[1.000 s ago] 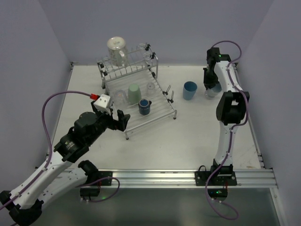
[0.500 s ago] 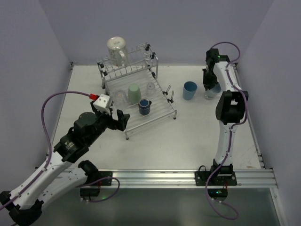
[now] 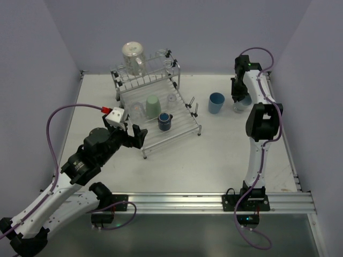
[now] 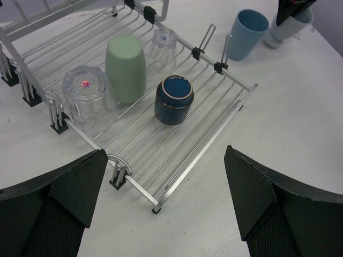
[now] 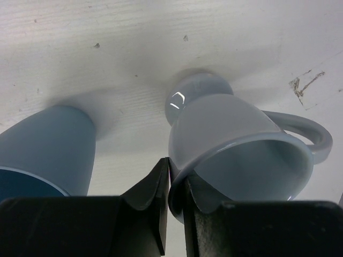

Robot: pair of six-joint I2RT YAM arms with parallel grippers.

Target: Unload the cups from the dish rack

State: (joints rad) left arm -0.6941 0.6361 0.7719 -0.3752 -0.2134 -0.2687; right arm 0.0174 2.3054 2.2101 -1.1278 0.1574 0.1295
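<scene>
The dish rack is set on the table, left of centre. On its bed a glass is placed at the left, a tumbler just right of it, a second glass behind and to the right, and a mug nearest the front. A further cup is perched on the back rail. Right of the rack a second tumbler is stood, with a second mug just beside it on the right, its rim pinched by the right gripper. The left gripper is held before the rack's near left corner.
</scene>
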